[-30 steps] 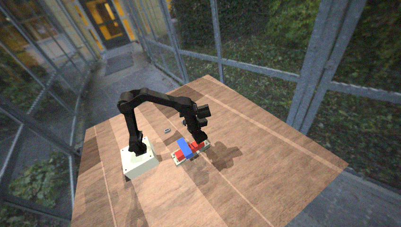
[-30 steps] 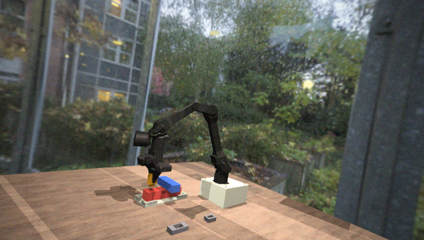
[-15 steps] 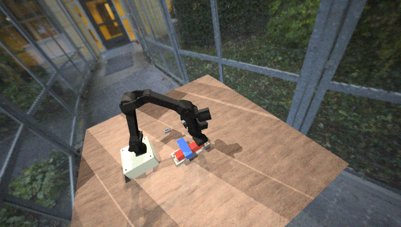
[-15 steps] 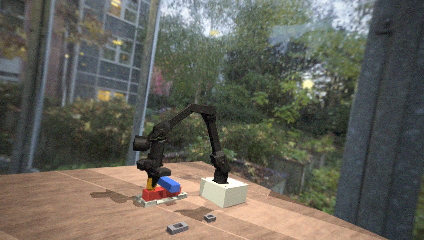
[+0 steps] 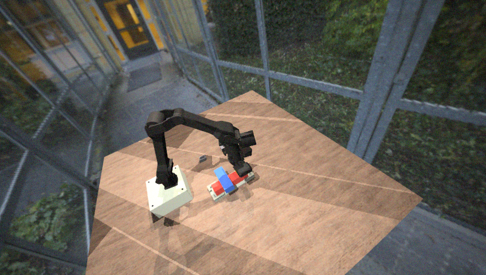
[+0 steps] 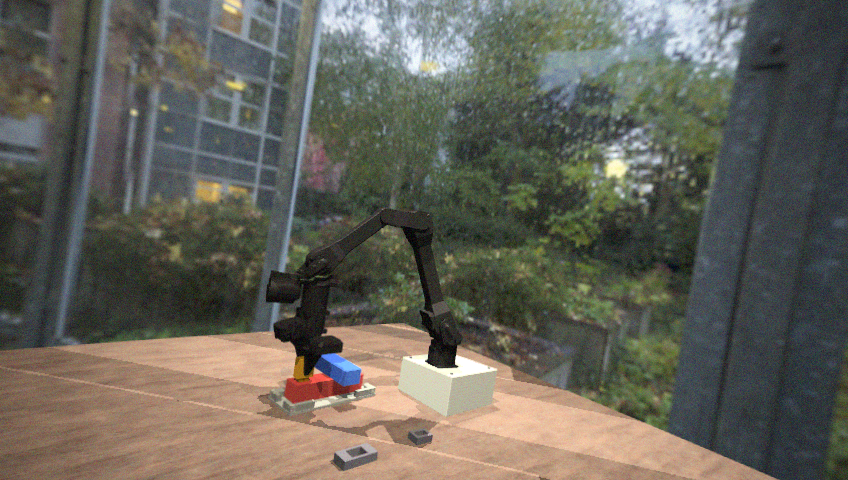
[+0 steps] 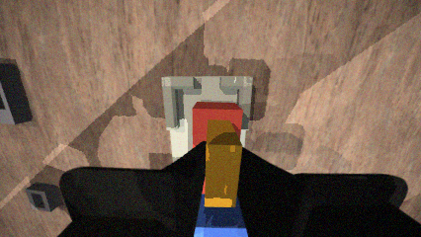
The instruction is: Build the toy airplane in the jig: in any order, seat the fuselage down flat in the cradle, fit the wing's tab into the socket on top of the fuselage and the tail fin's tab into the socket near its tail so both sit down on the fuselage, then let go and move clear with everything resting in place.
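The red fuselage lies level in the pale cradle. The blue wing lies crosswise on top of the fuselage. The orange tail fin stands upright at the tail end, its bottom at the fuselage top in the exterior view; its tab and socket are hidden. My gripper is shut on the tail fin, a black finger on each side. In the top view the gripper hides the fin.
A small grey hollow block and a longer grey hollow block lie on the table to one side of the cradle. The white arm base stands beyond the wing end of the cradle.
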You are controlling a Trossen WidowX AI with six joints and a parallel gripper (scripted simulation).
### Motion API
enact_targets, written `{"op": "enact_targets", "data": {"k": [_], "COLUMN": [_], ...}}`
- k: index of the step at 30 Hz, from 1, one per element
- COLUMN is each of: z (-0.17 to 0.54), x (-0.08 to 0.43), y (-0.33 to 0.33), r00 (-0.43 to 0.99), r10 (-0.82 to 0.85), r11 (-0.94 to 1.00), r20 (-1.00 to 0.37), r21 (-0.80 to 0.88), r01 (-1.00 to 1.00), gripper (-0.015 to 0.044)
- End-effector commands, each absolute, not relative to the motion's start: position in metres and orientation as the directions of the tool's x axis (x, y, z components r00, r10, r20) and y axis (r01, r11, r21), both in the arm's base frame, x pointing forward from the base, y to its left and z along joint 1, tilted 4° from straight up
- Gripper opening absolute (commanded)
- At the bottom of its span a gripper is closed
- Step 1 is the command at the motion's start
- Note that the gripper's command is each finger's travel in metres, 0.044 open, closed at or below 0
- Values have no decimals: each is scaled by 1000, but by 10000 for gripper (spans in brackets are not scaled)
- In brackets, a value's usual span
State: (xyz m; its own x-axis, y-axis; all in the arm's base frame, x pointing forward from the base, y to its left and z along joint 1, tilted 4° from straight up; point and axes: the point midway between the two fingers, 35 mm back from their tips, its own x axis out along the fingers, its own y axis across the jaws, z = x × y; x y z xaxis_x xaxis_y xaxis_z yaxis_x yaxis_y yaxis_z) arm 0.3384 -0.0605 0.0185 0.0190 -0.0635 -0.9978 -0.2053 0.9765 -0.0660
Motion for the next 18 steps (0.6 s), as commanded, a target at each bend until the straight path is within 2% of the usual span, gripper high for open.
{"op": "enact_targets", "data": {"k": [1, 6, 12, 18], "z": [19, 19, 22, 107], "x": [338, 338, 339, 337], "y": [-60, -60, -60, -55], "r00": [19, 19, 20, 22], "r10": [-64, -64, -64, -65], "r11": [976, 976, 976, 975], "r20": [-998, -998, -998, -998], "r21": [-66, -66, -66, -68], "r01": [-205, -205, -205, -210], "gripper": [131, 260, 260, 260]}}
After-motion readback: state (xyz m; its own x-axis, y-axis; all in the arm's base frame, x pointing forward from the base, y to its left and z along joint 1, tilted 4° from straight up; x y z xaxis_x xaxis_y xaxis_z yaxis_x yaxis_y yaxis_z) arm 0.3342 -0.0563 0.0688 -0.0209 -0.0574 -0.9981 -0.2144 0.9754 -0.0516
